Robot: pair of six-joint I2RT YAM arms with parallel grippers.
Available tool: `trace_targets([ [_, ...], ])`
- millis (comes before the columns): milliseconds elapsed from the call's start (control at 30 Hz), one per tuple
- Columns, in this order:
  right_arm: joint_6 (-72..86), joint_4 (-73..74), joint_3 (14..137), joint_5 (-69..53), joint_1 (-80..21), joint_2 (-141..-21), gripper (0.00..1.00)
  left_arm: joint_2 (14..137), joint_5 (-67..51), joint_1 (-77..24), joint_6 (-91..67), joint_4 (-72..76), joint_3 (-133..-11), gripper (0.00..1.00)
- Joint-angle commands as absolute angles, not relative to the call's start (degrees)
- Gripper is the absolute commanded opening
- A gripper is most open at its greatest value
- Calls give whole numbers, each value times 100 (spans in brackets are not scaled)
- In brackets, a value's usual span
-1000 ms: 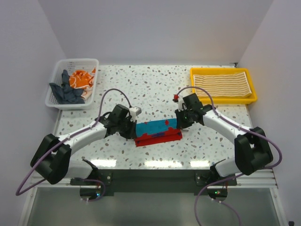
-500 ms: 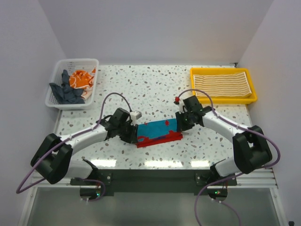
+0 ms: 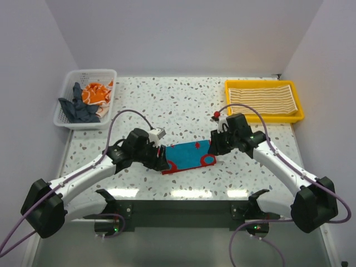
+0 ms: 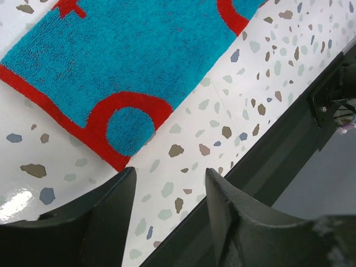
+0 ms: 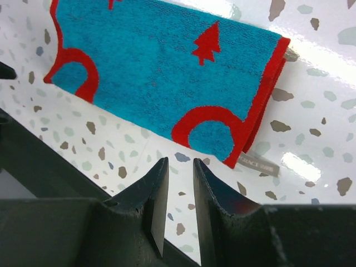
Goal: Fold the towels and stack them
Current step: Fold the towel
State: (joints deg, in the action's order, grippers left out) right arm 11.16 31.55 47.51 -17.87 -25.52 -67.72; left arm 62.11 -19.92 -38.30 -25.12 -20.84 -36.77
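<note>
A teal towel with red marks (image 3: 189,156) lies folded flat on the speckled table between the two arms. My left gripper (image 3: 161,161) hovers just off its left end, jaws open and empty (image 4: 169,172), with the towel's corner (image 4: 128,72) beyond the fingertips. My right gripper (image 3: 216,147) is at the towel's right end, jaws a narrow gap apart with nothing between them (image 5: 179,162). The towel (image 5: 161,72) and its grey label lie ahead of them. A tan-and-white striped towel (image 3: 261,99) lies folded in the yellow tray.
The yellow tray (image 3: 264,118) sits at the back right. At the back left, a white mesh basket (image 3: 64,105) holds a crumpled orange towel (image 3: 94,93) and a dark blue-grey towel (image 3: 80,111). The table's near edge and a dark rail run just behind both grippers.
Both grippers have opened and let go of the teal towel's ends, then drawn slightly back. The towel's folded layer has settled flat, teal side up.
</note>
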Motion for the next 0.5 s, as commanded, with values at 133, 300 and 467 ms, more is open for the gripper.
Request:
trace_targets([
  [133, 1941, 2287, 4588, -2032, -2619, -7215, 28, 6986, -1688, -4034, -3137, -1320, -3929, 49],
  [300, 2232, 1776, 4089, -1767, -2619, -7672, 28, 7514, -1284, -4306, -3401, -1108, -3710, 41],
  [467, 2540, 1284, 3551, -1328, -2611, -7971, 27, 7831, -1055, -4368, -3752, -1019, -3279, 34],
])
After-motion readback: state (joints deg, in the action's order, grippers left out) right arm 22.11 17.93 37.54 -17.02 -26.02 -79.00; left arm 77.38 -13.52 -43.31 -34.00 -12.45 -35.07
